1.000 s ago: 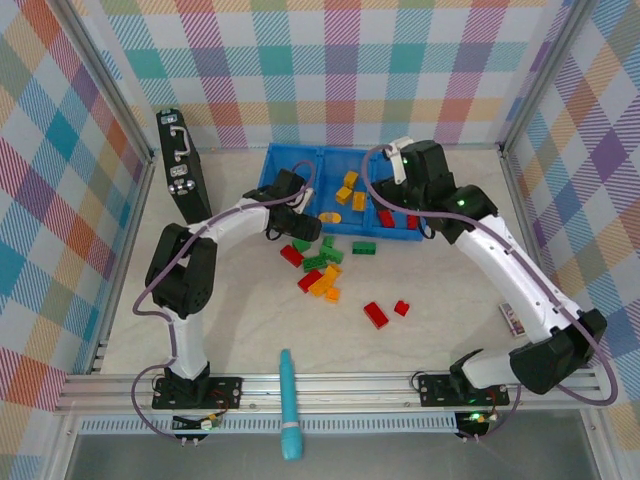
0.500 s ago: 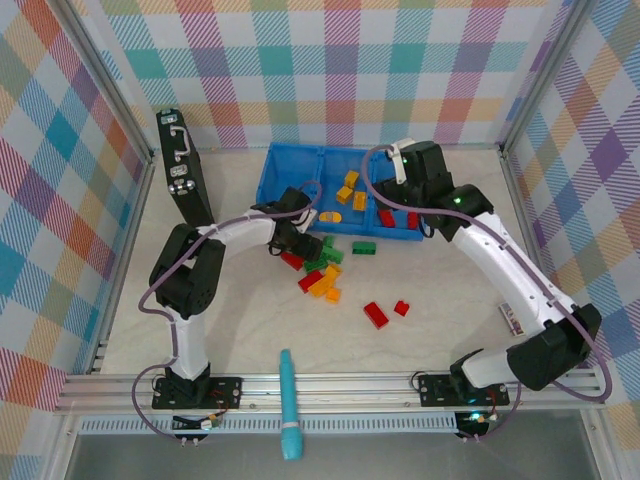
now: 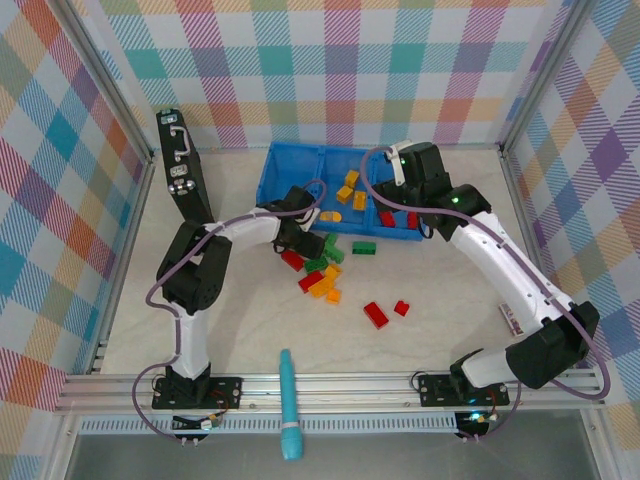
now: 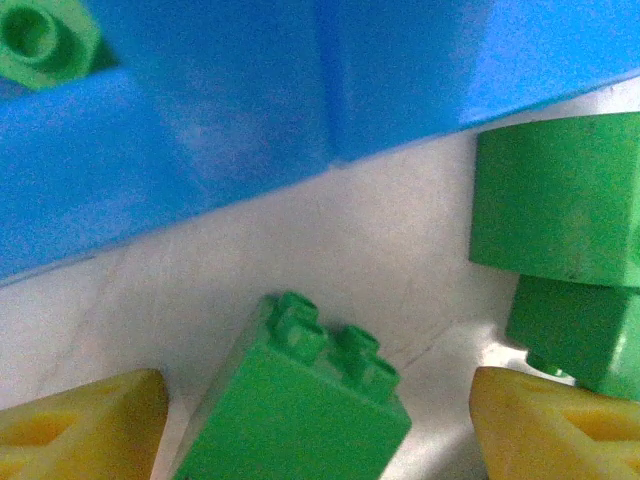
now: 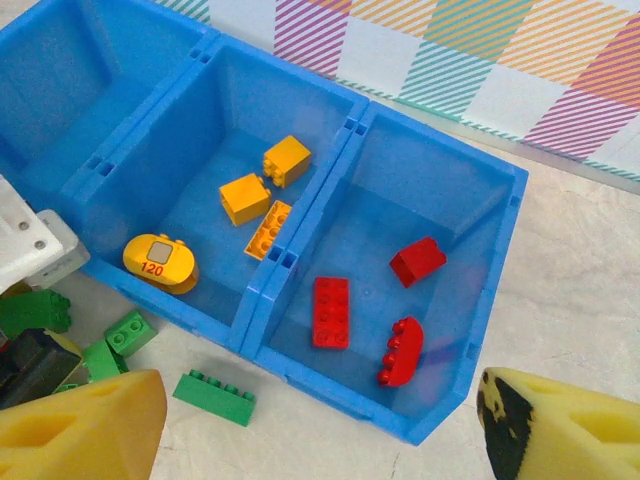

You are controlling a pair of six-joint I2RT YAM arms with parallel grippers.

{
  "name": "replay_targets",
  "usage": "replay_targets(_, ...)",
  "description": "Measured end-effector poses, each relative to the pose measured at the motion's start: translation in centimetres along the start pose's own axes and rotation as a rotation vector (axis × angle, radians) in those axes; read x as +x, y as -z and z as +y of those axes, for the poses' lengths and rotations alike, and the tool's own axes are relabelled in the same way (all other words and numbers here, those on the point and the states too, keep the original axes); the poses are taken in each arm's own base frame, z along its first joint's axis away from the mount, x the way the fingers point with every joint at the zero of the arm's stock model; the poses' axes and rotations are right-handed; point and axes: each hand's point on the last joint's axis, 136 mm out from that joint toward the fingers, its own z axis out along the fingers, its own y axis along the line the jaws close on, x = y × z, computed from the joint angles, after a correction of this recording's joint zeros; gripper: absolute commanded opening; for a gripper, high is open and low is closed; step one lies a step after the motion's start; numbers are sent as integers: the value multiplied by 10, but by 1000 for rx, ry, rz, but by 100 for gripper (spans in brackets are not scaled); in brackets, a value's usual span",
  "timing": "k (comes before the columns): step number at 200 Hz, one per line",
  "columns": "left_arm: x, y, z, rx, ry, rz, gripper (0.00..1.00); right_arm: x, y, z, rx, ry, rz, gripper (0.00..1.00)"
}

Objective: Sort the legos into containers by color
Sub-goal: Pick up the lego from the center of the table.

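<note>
One green lego (image 4: pixel 300 410) lies on the counter (image 4: pixel 330 230) between the open jaws of my left claw (image 4: pixel 320 435), just short of the blue tray (image 4: pixel 200 150), studs toward its wall, body skewed. My right claw (image 5: pixel 320 420) hangs open over the tray.

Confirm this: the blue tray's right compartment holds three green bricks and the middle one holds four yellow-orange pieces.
Wrong colour: the right compartment of the blue tray holds three red bricks, not green, as the right wrist view shows. The middle one does hold four yellow-orange pieces.
</note>
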Motion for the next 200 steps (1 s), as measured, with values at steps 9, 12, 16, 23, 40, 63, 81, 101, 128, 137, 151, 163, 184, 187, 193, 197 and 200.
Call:
replay_targets(9, -2, -1, 1, -4, -2, -2, 73, 0, 0, 0, 0, 0, 0, 82)
replay_targets(12, -3, -2, 1, -5, -4, -2, 72, 0, 0, 0, 0, 0, 1, 82)
replay_targets(16, -3, -2, 1, -8, -5, -2, 71, 0, 0, 0, 0, 0, 1, 82)
replay_targets(23, -5, -2, 2, -12, -8, -4, 69, 0, 0, 0, 0, 0, 1, 82)
replay_targets(40, -5, -3, 3, -19, -16, -3, 64, 0, 0, 0, 0, 0, 1, 82)
replay_targets(63, -5, -3, 4, -27, -21, -3, 53, 0, 0, 0, 0, 0, 1, 82)
replay_targets(81, -4, -3, 4, -27, -17, -2, 41, 0, -1, 0, 0, 1, 1, 82)
replay_targets(101, -3, -3, 4, -27, -14, 0, 34, 1, -3, 1, 0, 2, 6, 82)
replay_targets(128, 7, 2, 5, -28, -10, 16, 33, 4, -8, 3, -5, 5, 20, 84)
replay_targets(137, 12, 5, 6, -29, -4, 29, 32, 6, -9, 3, -10, 6, 27, 84)
replay_targets(151, 17, 13, 6, -31, 5, 46, 32, 11, -12, 4, -17, 6, 40, 84)
replay_targets(163, 16, 26, 6, -34, 10, 37, 32, 18, -15, 6, -25, 6, 56, 84)
replay_targets(184, 1, 56, 7, -50, 11, -12, 32, 34, -22, 10, -47, -11, 97, 84)
replay_targets(187, -3, 61, 7, -51, 11, -26, 32, 37, -23, 11, -51, -14, 104, 84)
replay_targets(193, -13, 71, 7, -55, 11, -52, 32, 43, -26, 14, -64, -20, 119, 84)
replay_targets(197, -20, 78, 7, -59, 11, -74, 31, 47, -27, 16, -73, -26, 129, 83)
replay_targets(200, -26, 82, 7, -61, 11, -90, 31, 49, -28, 18, -80, -29, 136, 83)
